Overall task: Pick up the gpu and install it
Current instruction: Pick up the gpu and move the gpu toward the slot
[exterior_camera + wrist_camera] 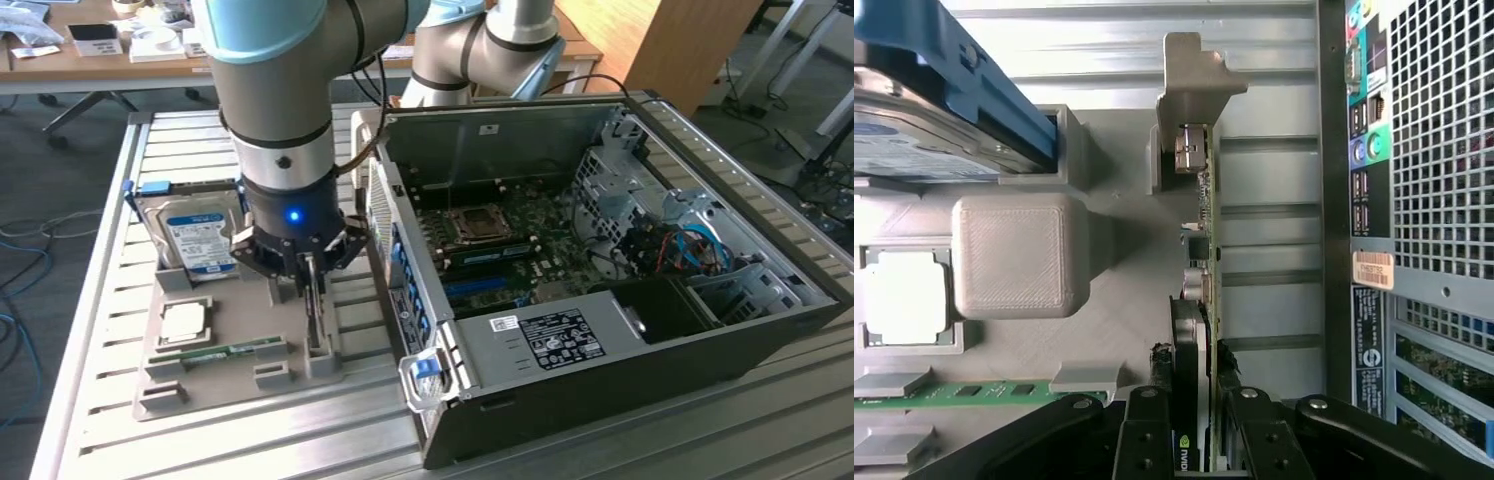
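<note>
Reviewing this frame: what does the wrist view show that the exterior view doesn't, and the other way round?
Wrist view: the gpu edge-on, its metal bracket, the gripper with fingers clamped on both its faces, and the computer's rear ports. Exterior view: the open computer case interior, with motherboard and power supply, plus the arm. Both: the gpu standing in the grey tray, with hard drive, CPU and memory stick.

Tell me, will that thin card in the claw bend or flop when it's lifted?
Probably not: the gpu stands straight on its thin edge in the grey tray, with no sag. Let go, it could tip, being tall and thin. It's likely fragile too, since small bare parts line its green board ahead of the claw.
</note>
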